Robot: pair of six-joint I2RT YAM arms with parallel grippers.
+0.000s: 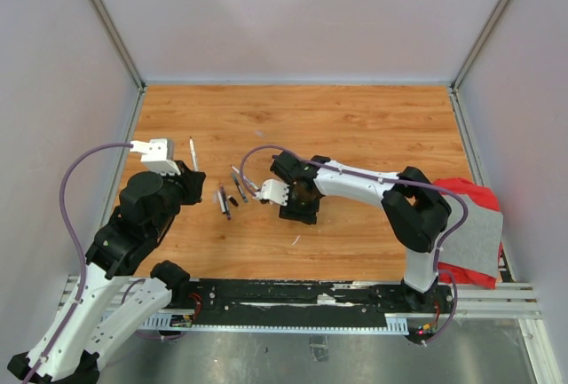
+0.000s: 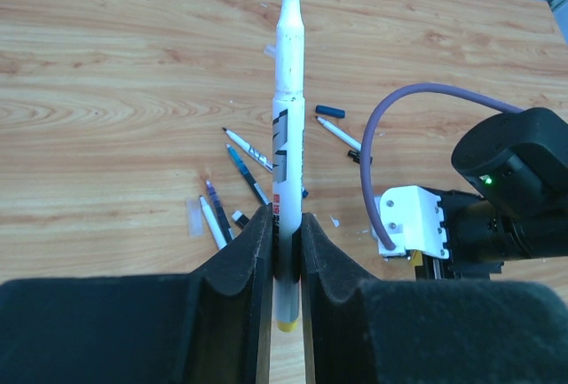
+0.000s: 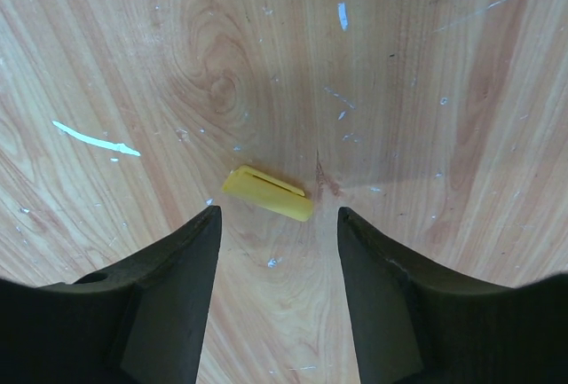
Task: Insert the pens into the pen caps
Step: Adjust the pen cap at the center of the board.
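Marker pen (image 2: 288, 127) stands clamped between the jaws of the left end effector (image 2: 284, 224). It has a white barrel with dark print, its dark tip points straight out ahead of the fingers, and its yellow tail pokes out behind them. The grip sits near the tail, so most of the length is free ahead of the fingers. I judge it light and rigid, a smooth plastic tube that could twist or slide in the pads if pushed off-axis. With so long a lever, any seating force should run straight along the barrel.

Its match looks to be the yellow cap (image 3: 266, 192), a short tube with a slit or clip line along its side. It lies flat on the bench (image 3: 426, 65) just ahead of the right end effector (image 3: 277, 215), within its gap and a little toward the left finger. That end effector is spread wide and holds nothing, and neither finger touches the cap. The cap is likely feather-light and slick, prone to skate or roll if nudged from one side. It lies nearly along the closing line, so a wrist turn that brings both pads onto its long sides at mid-length seems the safest hold. I cannot tell which end is the mouth.

Ahead of the left end effector, several thin loose pens (image 2: 248, 158) lie fanned on the bench, mostly left of the held barrel. A dark blue cap (image 2: 329, 111) lies to its right and a small black cap (image 2: 240, 219) close by the left finger
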